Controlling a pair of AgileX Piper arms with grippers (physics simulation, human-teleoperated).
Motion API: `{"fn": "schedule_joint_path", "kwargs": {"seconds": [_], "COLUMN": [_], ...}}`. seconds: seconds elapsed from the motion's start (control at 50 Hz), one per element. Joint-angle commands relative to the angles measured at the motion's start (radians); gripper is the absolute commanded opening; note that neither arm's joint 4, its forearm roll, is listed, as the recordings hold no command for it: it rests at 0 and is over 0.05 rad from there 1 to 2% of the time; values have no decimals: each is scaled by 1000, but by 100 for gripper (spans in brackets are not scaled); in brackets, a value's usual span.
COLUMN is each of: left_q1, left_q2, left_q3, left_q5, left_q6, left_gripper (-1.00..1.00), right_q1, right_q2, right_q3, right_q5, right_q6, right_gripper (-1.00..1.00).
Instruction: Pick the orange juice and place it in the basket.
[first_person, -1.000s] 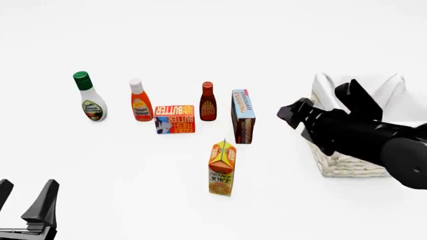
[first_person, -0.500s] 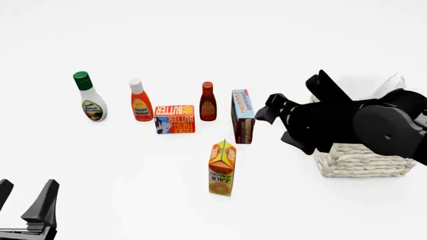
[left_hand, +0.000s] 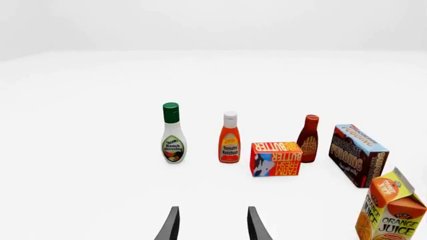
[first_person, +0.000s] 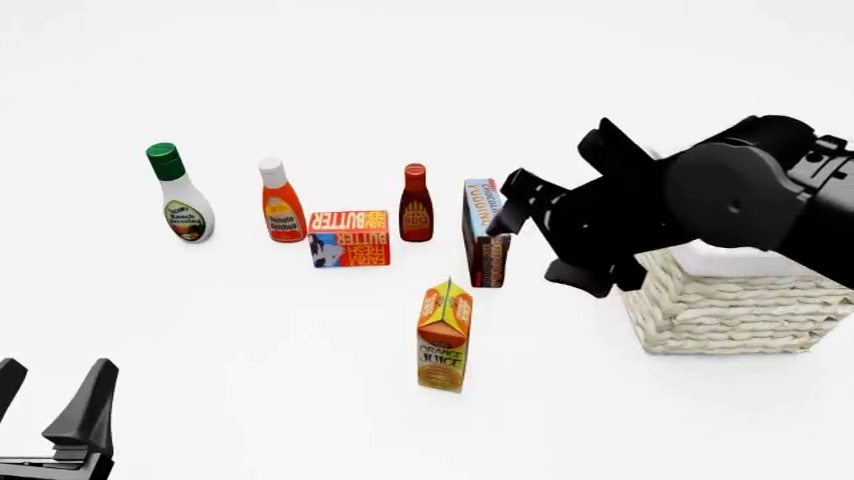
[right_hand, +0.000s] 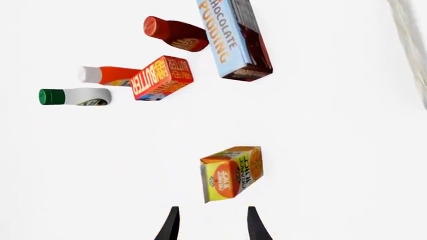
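Right gripper (right_hand: 210, 225), fingers parted and empty, lines up short of the upright orange juice (first_person: 445, 335); approach step, next it likely must close in and straddle the carton.

Front view high, looking forward-down; both wrist views, low, share orange juice (first_person: 445, 335) and butter box (first_person: 348, 238).

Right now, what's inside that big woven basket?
Only a patch of white cloth lining shows at the basket top. The right arm covers most of the opening, so anything deeper inside can't be seen.
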Motion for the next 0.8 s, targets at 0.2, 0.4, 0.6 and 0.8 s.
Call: {"fn": "schedule_joint_path", "kwargs": {"seconds": [0.2, 0.4, 0.6, 0.8], "left_q1": [0, 0, 0, 0], "left_q2": [-2, -2, -2, -2], "left_q3": [1, 1, 1, 1], "left_q5": [0, 0, 0, 0], "left_q6": [0, 0, 0, 0], "left_gripper": [100, 100, 100, 100], "right_q1": [36, 54, 31, 40], "right_q2": [76, 128, 210, 273], "right_q3": [-133, -183, -289, -376], "right_q5": [139, 204, 292, 350], "right_q6": [29, 46, 7, -4], "right_gripper": [100, 100, 100, 100]}}
